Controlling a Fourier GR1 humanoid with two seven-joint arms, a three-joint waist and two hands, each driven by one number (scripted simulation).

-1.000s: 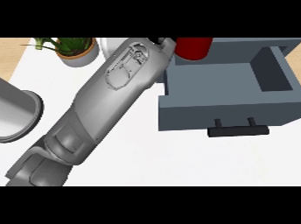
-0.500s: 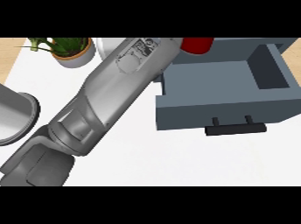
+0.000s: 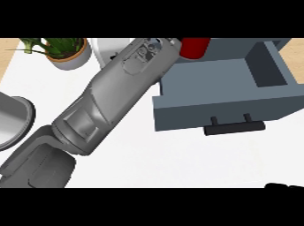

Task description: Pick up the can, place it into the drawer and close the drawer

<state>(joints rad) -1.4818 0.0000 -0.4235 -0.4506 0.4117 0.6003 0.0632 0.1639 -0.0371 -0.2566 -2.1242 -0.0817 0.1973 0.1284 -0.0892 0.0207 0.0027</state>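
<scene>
Even, bright, diffuse light falls from above. The white desk [image 3: 180, 154] shows almost no cast shadows and no glare. The open drawer [image 3: 226, 95] is shaded darker along its inner right wall. The grey forearm [image 3: 115, 97] carries soft highlights on its upper face.

The can [image 3: 195, 47] is red. The drawer [image 3: 229, 95] is slate blue-grey with a black handle [image 3: 234, 128]. The tabletop [image 3: 180, 163] is white. A green plant [image 3: 53, 45] sits in a pale grey-white pot [image 3: 71, 59] near the tabletop's far left corner. The forearm [image 3: 112, 95] is light grey, and a metallic grey pot [image 3: 5, 119] stands at the left edge.
</scene>
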